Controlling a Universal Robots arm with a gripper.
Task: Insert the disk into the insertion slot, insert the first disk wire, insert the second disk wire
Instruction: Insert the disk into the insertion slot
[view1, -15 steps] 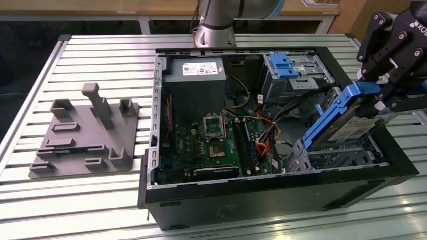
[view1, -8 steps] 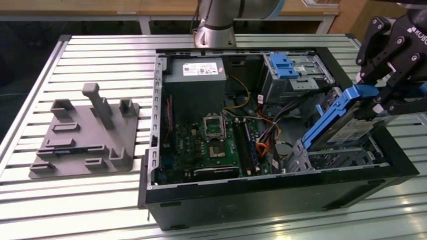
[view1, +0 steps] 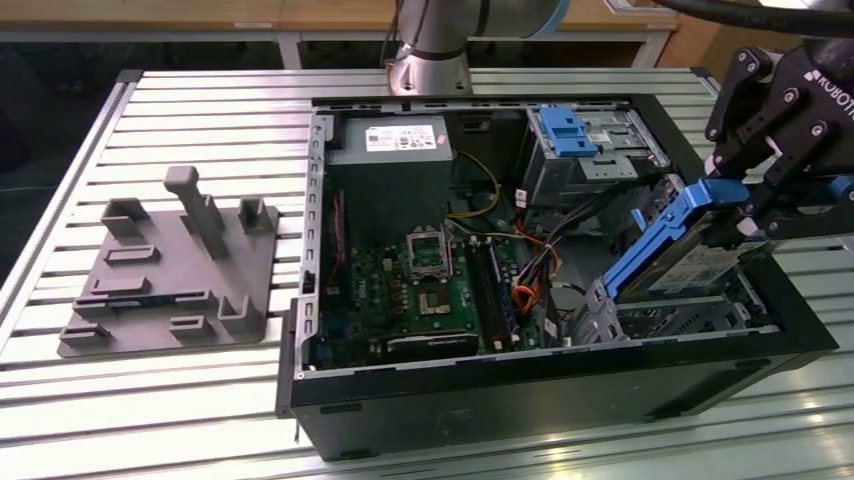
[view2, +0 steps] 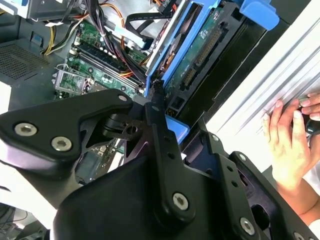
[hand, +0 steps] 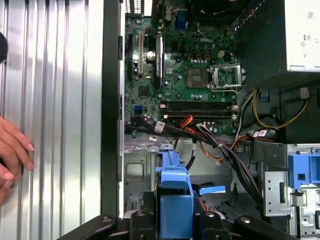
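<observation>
My gripper (view1: 742, 203) is shut on the disk (view1: 683, 258), a silver drive in a bright blue carrier frame. In the exterior view the disk is held steeply tilted at the right side of the open computer case (view1: 534, 385). Its low end sits at the insertion slot (view1: 687, 318), the low perforated metal cage in the case's near right corner. In the first wrist view the blue carrier (hand: 175, 192) points into the cage (hand: 137, 167). In the second wrist view the disk's circuit-board side (view2: 197, 55) faces the camera beyond the black fingers (view2: 157, 107). Loose wires (view1: 527, 268) lie beside the cage.
A taller metal bay with a blue latch (view1: 577, 135) and a grey power-supply box (view1: 391, 140) stand at the case's far end, the motherboard (view1: 434, 290) in front of the power-supply box. A grey fixture plate (view1: 167, 265) lies at the exterior view's left. A person's hand (hand: 12, 155) rests on the slatted table beside the case.
</observation>
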